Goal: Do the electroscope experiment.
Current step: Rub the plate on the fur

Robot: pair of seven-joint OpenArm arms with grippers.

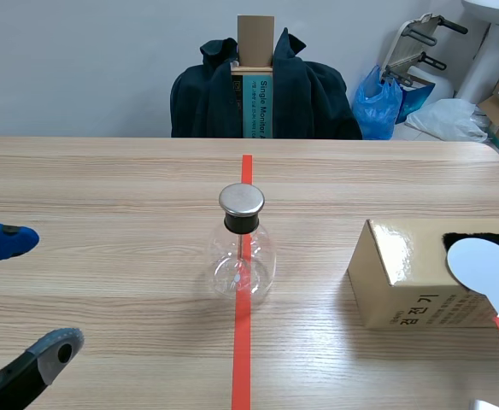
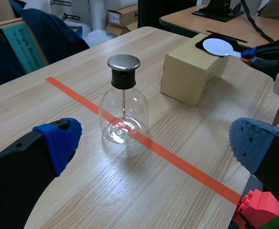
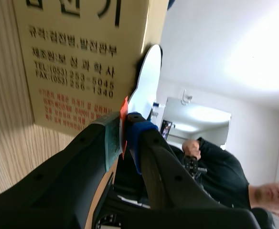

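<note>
The electroscope (image 1: pixel 243 252), a clear glass flask with a black neck and a round metal cap (image 1: pixel 242 200), stands on the red tape line at the table's middle; it also shows as the flask (image 2: pixel 123 112) ahead of my open left gripper (image 2: pixel 157 142). That left gripper (image 1: pixel 36 293) sits at the table's near left, apart from the flask. My right gripper (image 3: pixel 124 136) is shut on the orange-marked handle of a white round paddle (image 3: pixel 148 78). The paddle's disc (image 1: pixel 484 265) lies against the top of a cardboard box (image 1: pixel 403 278), over a black cloth (image 1: pixel 480 235).
The cardboard box (image 2: pixel 189 76) stands right of the flask. A red and green toy block (image 2: pixel 259 210) lies under my left gripper's right finger. A chair with a dark jacket (image 1: pixel 262 94) stands beyond the far table edge. A person (image 3: pixel 225 167) shows in the background.
</note>
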